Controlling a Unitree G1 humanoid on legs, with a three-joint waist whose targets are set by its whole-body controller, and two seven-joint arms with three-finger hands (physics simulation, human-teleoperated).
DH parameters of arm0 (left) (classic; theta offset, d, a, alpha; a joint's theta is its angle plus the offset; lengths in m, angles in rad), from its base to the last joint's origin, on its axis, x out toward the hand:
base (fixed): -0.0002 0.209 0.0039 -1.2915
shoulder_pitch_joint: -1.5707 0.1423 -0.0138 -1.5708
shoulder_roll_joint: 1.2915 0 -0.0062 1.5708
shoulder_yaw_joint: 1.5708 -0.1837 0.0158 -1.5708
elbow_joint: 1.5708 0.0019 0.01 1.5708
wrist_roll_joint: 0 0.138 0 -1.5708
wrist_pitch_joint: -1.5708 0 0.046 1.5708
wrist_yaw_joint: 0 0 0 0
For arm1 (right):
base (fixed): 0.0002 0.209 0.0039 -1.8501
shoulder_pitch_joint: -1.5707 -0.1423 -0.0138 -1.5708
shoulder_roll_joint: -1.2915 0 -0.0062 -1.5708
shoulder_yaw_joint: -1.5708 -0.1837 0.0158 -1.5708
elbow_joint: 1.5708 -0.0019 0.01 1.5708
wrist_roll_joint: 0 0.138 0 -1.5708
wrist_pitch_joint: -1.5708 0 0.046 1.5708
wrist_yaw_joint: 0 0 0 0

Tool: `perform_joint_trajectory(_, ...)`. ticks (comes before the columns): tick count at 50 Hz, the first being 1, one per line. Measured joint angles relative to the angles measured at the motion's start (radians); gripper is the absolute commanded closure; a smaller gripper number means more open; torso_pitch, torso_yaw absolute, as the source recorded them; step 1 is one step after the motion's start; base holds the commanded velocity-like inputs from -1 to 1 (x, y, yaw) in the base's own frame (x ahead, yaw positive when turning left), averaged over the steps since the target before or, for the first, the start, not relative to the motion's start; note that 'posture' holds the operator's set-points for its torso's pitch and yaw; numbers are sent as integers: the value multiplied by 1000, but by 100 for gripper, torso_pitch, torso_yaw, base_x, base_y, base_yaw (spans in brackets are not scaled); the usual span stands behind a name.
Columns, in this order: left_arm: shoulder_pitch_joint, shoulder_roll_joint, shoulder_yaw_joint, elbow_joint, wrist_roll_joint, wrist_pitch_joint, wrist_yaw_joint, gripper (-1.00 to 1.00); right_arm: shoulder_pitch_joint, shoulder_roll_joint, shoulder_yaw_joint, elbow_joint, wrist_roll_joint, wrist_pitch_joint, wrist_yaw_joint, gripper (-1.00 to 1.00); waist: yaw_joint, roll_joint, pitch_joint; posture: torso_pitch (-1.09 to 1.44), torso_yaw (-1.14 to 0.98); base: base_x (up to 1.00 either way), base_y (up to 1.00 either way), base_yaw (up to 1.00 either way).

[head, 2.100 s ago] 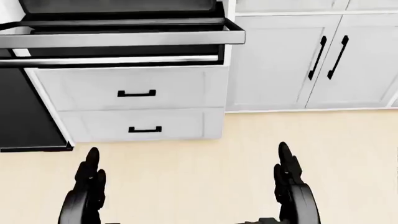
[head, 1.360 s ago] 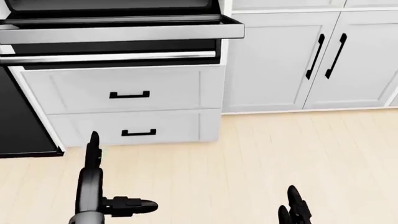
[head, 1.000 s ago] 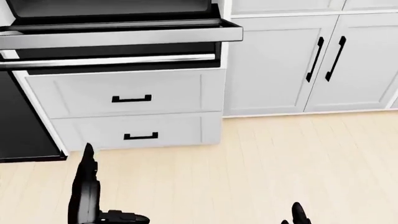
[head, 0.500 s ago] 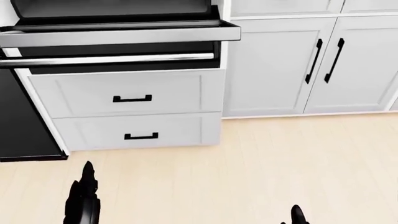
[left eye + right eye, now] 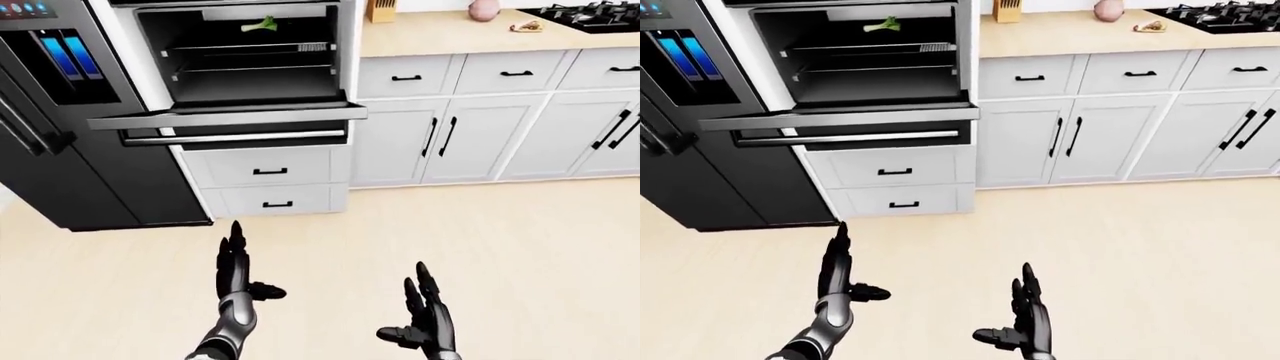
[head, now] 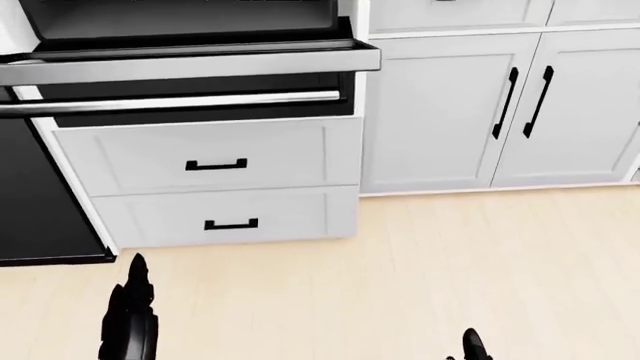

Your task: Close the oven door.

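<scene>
Black-and-steel wall oven door (image 5: 225,118) hangs fully dropped open, flat, top left of the left-eye view, above two white drawers (image 5: 268,185); closing not yet begun. Black multi-finger left hand (image 5: 236,266) and right hand (image 5: 425,319) both spread open, empty, touching nothing, low over pale wood floor (image 5: 520,247), well short of the door

Bright, even, flat light fills all three views, with no clear source. The renders are sharp throughout, without blur. Faint glare streaks the oven door (image 5: 230,118) edge; shadows stay soft.
</scene>
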Motion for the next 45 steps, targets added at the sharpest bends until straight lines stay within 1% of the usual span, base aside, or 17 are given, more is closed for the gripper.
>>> perform_joint_trajectory(2, 0, 0, 1, 4, -4, 4, 0, -100, 1, 1, 0, 4, -3, 2, 4, -100, 2, -7, -4, 0, 0, 0, -14, 0)
perform_joint_trajectory(6, -4, -2, -2, -4, -3, 0, -1, -100, -4, -3, -7, 1, 2, -10, 9, -100, -1, -51, 0, 0, 0, 0, -14, 0)
perform_joint_trajectory(10, -4, -2, -3, -3, -3, -3, -2, -100, -5, -2, -10, 2, 8, -25, 14, -100, 0, -107, -1, 0, 0, 0, -13, 0)
perform_joint_trajectory(12, -6, -1, -3, -4, -3, -4, -2, -100, -4, 0, -10, 7, 10, -29, 18, -100, -4, -152, -7, 0, 0, 0, -14, 0)
perform_joint_trajectory(13, -7, -8, -3, -7, -4, -4, -1, -100, -7, -8, -11, 11, 10, -27, 19, -100, -13, -146, -8, 0, 0, 0, -12, 0)
perform_joint_trajectory(14, -6, -17, -7, -8, -2, -6, -3, -100, -7, -15, -16, 13, 13, -26, 18, -100, -22, -134, -2, 0, 0, 0, -12, 0)
perform_joint_trajectory(16, -3, -27, -16, -1, 5, -10, -11, -100, 0, -19, -27, 18, 22, -29, 14, -100, -30, -129, -2, 0, 0, 0, -13, 0)
perform_joint_trajectory(18, 0, -26, -15, 4, 8, -11, -15, -100, 2, -16, -28, 24, 27, -33, 13, -100, -29, -117, -4, 0, 0, 0, -13, 0)
perform_joint_trajectory(22, -4, -13, -8, -5, 3, -11, -11, -100, -4, -9, -21, 24, 26, -38, 23, -100, -18, -75, 5, 0, 0, 0, -13, 0)
perform_joint_trajectory(26, -7, -12, -7, -8, -2, -12, -10, -100, -8, -8, -19, 28, 23, -38, 28, -100, -17, -37, 4, 0, 0, 0, -13, 0)
perform_joint_trajectory(29, -6, -14, -10, -6, -1, -14, -12, -100, -8, -9, -22, 26, 25, -42, 28, -100, -18, 8, 0, 0, 0, 0, -13, 0)
perform_joint_trajectory(31, -4, -5, -8, -6, -2, -11, -13, -100, -11, 1, -18, 28, 26, -41, 28, -100, -5, -1, 1, 0, 0, 0, -13, 0)
perform_joint_trajectory(34, 6, 0, -3, 3, -6, -3, -9, -100, -9, 9, -9, 37, 18, -31, 35, -100, -1, 0, -1, 0, 0, 0, -13, 0)
perform_joint_trajectory(37, 5, -1, -5, 1, -7, 0, -8, -100, -12, 5, -11, 36, 17, -27, 36, -100, 0, -26, 0, 0, 0, 0, -13, 0)
perform_joint_trajectory(41, 4, -3, -9, -4, -2, -6, -8, -100, -21, 0, -17, 28, 23, -33, 38, -100, -1, -79, 1, 0, 0, 0, -13, 0)
perform_joint_trajectory(43, 5, -3, -9, -3, 0, -7, -7, -100, -22, 1, -16, 26, 24, -37, 39, -100, -1, -110, 0, 0, 0, 0, -14, 0)
perform_joint_trajectory(45, 2, -3, -9, -4, 1, -8, -6, -100, -21, 2, -17, 29, 25, -41, 42, -100, -5, -154, -9, 0, 0, 0, -14, 0)
